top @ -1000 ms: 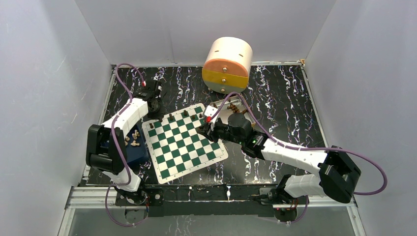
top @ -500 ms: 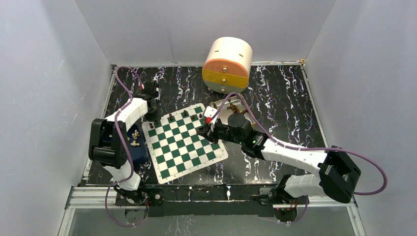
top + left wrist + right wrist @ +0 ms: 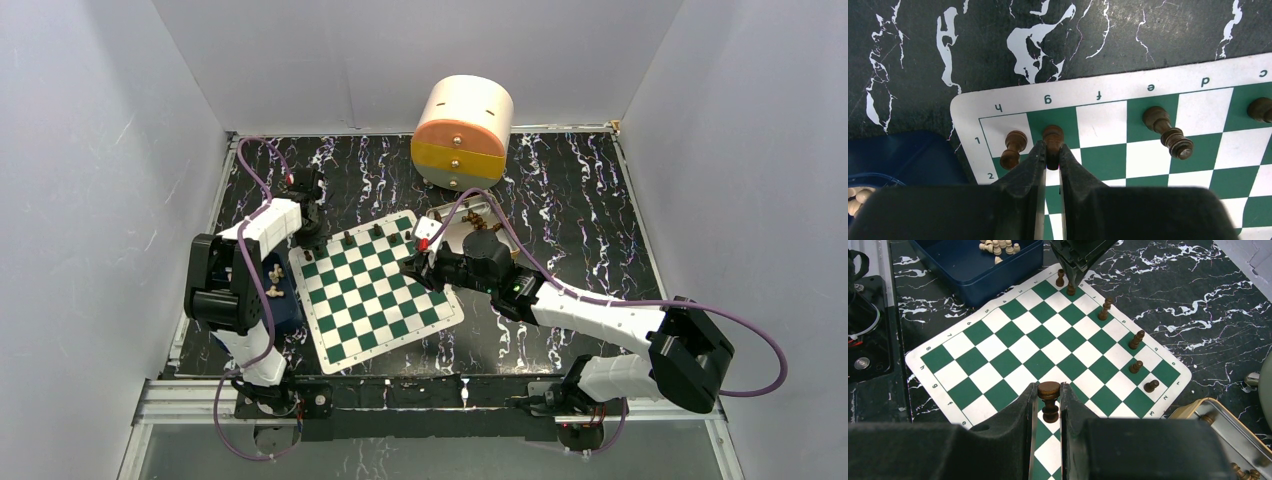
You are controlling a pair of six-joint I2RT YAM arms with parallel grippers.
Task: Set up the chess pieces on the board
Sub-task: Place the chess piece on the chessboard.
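Two chess pieces near the board corner

The black worktop with white veins carries the green-and-white board in the middle, a blue box just beside its left edge, a metal tray near its right corner, and a round container at the back.

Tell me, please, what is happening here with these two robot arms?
Both arms are setting dark brown chess pieces on the green-and-white checkered chess mat. The left gripper is shut on a round-topped brown piece at the mat's edge row, beside a corner piece standing free. The right gripper holds a flat-topped brown piece over the right side of the mat. Two more pieces stand along that same edge row, and two in the second row.
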